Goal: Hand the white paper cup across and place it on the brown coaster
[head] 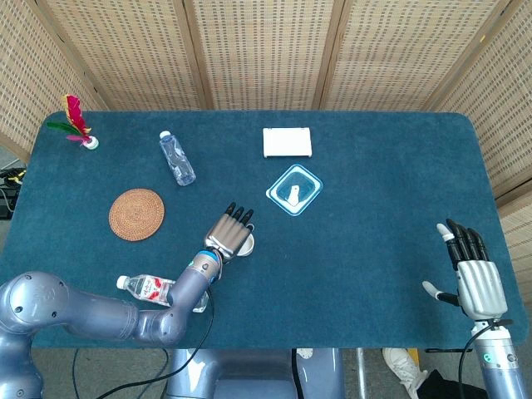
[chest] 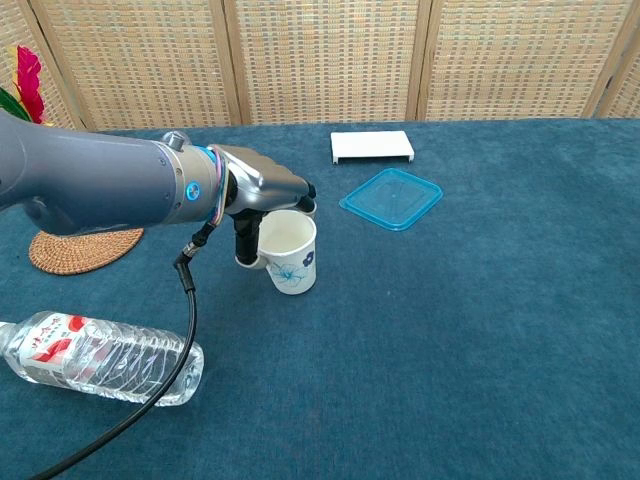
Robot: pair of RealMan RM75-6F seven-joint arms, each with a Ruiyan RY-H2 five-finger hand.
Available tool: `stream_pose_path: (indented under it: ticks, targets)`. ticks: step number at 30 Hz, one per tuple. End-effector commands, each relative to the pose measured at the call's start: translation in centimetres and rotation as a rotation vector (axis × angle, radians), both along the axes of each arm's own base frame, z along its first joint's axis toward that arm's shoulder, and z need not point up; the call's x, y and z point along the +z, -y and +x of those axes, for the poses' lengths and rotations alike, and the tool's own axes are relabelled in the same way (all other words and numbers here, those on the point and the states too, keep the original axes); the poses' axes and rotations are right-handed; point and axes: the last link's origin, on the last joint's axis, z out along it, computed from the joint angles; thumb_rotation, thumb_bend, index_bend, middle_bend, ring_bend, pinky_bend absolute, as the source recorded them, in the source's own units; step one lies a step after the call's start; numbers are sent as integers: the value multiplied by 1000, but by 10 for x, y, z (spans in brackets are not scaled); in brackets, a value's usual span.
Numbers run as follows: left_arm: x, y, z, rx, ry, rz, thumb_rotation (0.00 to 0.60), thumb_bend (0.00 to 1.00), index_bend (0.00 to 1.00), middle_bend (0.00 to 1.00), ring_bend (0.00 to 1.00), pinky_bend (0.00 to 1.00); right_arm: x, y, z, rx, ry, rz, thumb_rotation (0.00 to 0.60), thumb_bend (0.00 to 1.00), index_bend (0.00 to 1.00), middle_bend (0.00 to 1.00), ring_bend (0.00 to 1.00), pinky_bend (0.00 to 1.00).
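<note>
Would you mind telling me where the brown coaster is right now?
The brown coaster lies on the table's left side in the head view, left of the white paper cup, between the two water bottles.

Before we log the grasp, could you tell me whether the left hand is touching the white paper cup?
Touching. In the chest view the left hand wraps the white paper cup, thumb against its side and fingers behind its rim, with no gap.

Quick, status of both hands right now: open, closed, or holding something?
Left hand: closed around the white paper cup, which tilts a little in its grip.
Right hand: open, fingers extended, holding nothing, off near the table's right edge.
</note>
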Motion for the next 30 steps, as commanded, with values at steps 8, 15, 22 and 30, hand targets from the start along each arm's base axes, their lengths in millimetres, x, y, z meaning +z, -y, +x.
stream_pose_path:
  ticks: [8, 15, 22, 30]
  targets:
    - [51, -15, -29, 37, 30, 96, 600, 349, 251, 0, 0, 0, 2, -1, 1, 1, -4, -5, 600, 84, 32, 0, 0, 0]
    - [99, -24, -83, 117, 21, 182, 600, 350, 250, 0, 0, 0, 0, -2, 6, 14, -11, 0, 600, 83, 32, 0, 0, 0]
    - [140, -25, -156, 244, -11, 252, 600, 350, 250, 0, 0, 0, -5, -4, 12, 32, -22, 14, 600, 84, 32, 0, 0, 0]
    - [154, -28, -199, 316, -20, 282, 600, 350, 251, 0, 0, 0, -6, -5, 14, 36, -28, 18, 600, 83, 33, 0, 0, 0]
